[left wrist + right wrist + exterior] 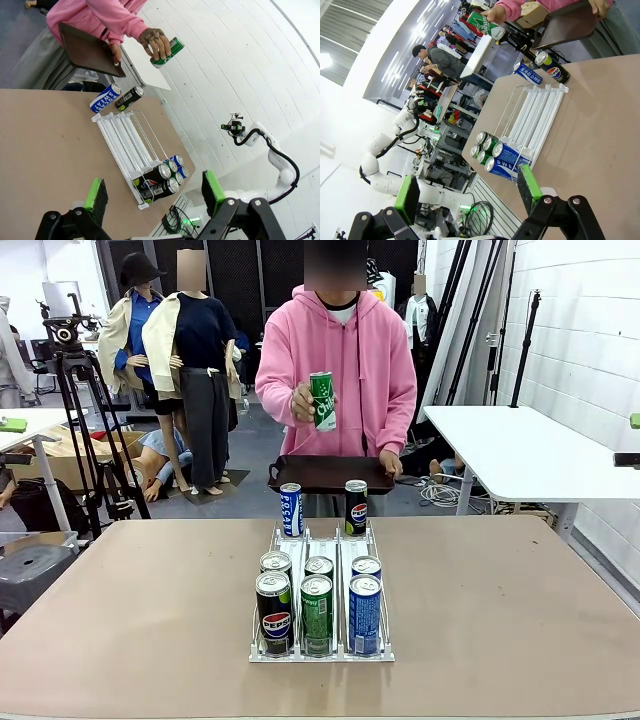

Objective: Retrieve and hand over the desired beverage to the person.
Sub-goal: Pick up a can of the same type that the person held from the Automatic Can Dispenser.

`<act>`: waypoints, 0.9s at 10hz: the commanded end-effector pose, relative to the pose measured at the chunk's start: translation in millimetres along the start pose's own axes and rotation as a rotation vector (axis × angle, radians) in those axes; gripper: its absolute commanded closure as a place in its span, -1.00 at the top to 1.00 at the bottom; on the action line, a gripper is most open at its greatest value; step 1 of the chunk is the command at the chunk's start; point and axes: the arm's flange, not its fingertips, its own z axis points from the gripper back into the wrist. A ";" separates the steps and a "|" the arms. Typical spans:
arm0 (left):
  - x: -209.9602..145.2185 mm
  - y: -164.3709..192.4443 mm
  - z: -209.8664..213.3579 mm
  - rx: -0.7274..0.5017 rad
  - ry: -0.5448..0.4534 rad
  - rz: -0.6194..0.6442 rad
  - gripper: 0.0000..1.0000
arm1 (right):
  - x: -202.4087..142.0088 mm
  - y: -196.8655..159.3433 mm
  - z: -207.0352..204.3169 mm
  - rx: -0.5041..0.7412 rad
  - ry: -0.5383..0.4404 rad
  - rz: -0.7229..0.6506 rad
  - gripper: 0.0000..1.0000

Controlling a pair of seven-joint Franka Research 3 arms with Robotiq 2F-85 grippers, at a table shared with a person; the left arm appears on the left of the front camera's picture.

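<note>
The person in a pink hoodie stands at the far side of the table, holding up a green can in one hand and a dark tray in the other. A white wire rack in the table's middle holds several cans: black Pepsi, green and blue at its near end. A blue can and a black Pepsi can stand at the rack's far end. My left gripper is open, high above the table. My right gripper is open too, also well above it.
A second white table stands at the back right, and a tripod with a camera at the back left. Bare tabletop lies on both sides of the rack.
</note>
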 end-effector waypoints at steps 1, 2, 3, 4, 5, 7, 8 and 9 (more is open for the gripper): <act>-0.1 -1.0 1.3 -0.001 -0.008 -0.002 1.00 | -0.5 -0.8 0.2 0.013 0.001 0.003 1.00; -0.1 -1.0 1.3 -0.001 -0.008 -0.002 1.00 | -0.5 -0.8 0.2 0.013 0.001 0.003 1.00; -0.1 -1.0 1.3 -0.001 -0.008 -0.002 1.00 | -0.5 -0.8 0.2 0.013 0.001 0.003 1.00; -0.1 -1.0 1.3 -0.001 -0.008 -0.002 1.00 | -0.5 -0.8 0.2 0.013 0.001 0.003 1.00; -0.1 -1.0 1.3 -0.001 -0.008 -0.002 1.00 | -0.5 -0.8 0.2 0.013 0.001 0.003 1.00; -0.1 -1.0 1.3 -0.001 -0.008 -0.002 1.00 | -0.5 -0.8 0.2 0.013 0.001 0.003 1.00; -0.1 -1.0 1.3 -0.001 -0.008 -0.002 1.00 | -0.5 -0.8 0.2 0.013 0.001 0.003 1.00; -0.1 -1.0 1.3 -0.001 -0.008 -0.002 1.00 | -0.5 -0.8 0.2 0.013 0.001 0.003 1.00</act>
